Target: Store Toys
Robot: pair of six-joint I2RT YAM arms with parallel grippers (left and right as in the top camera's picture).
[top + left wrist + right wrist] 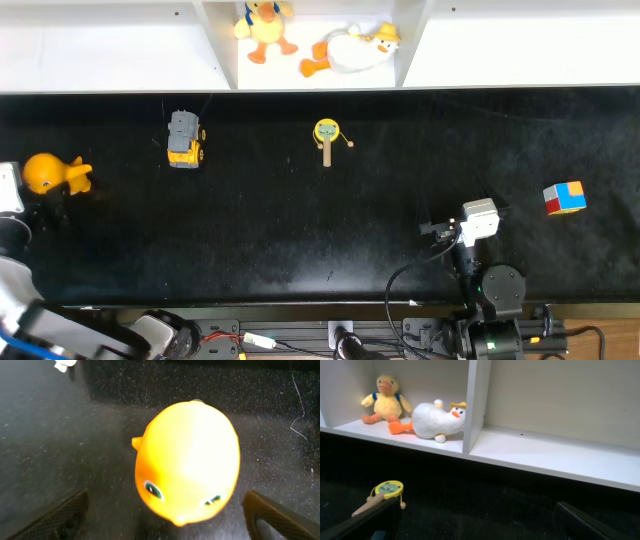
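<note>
Toys dot the black table [300, 240] in the top view: orange duck [55, 173] far left, truck [185, 138] and rattle [327, 135] upper centre, cube [564, 198] right, two plush ducks [264, 25] shelved at top. Left wrist view: left gripper [165, 505] spreads wide around the orange duck, fingers [55, 520] clear of it. Right wrist view: right gripper [480, 522] gapes empty before the shelf [545, 455].

No text, number or label was legible, whether on the toy truck [184, 138], the multicoloured cube [564, 198], the white shelf [100, 60] or the black surface [300, 230].
</note>
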